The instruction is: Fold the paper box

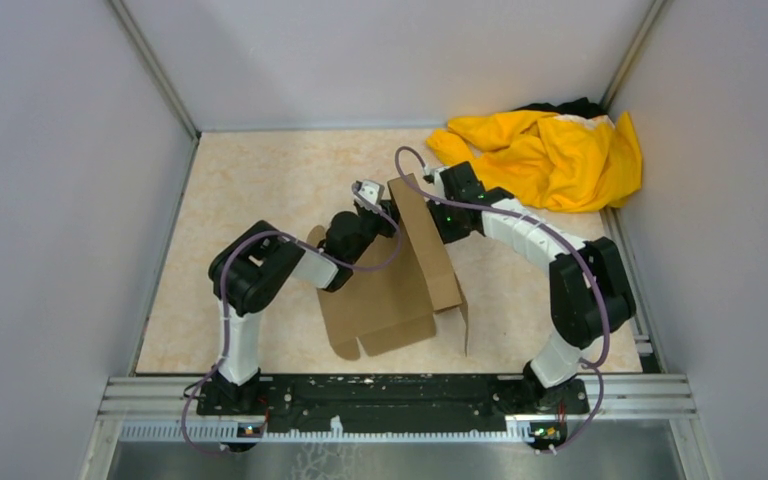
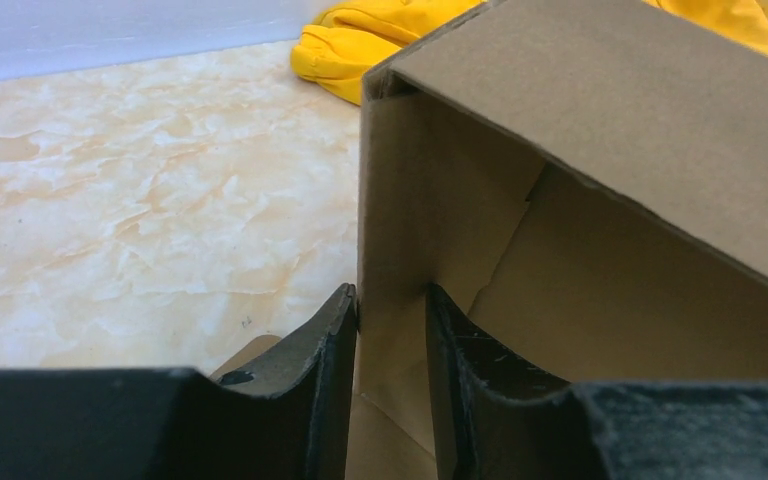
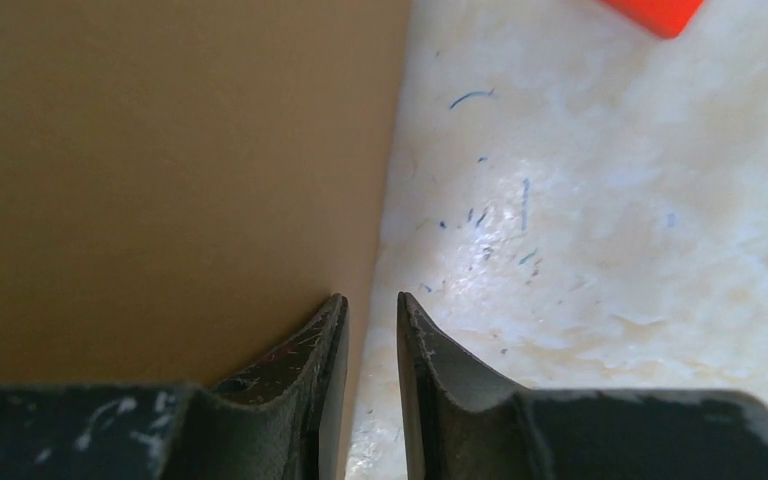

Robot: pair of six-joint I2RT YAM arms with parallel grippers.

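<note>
The paper box (image 1: 390,295) lies mid-desk (image 1: 260,190), part folded, with 1 long wall raised between the 2 arms. The left claw (image 2: 390,300) straddles an end wall at a moderate gap; the right claw (image 3: 370,305), nearly closed, sits at a panel's edge. Whether either grips, I cannot tell. A yellow garment (image 1: 550,155) lies in the far right corner.

Beyond my right gripper (image 3: 370,300), a red block (image 3: 660,12) was cut off by the top edge. Past my left gripper (image 2: 390,292), the paper box (image 2: 610,130) hid most of the yellow cloth (image 2: 360,45). I couldn't tell whether either pair pinched cardboard.
</note>
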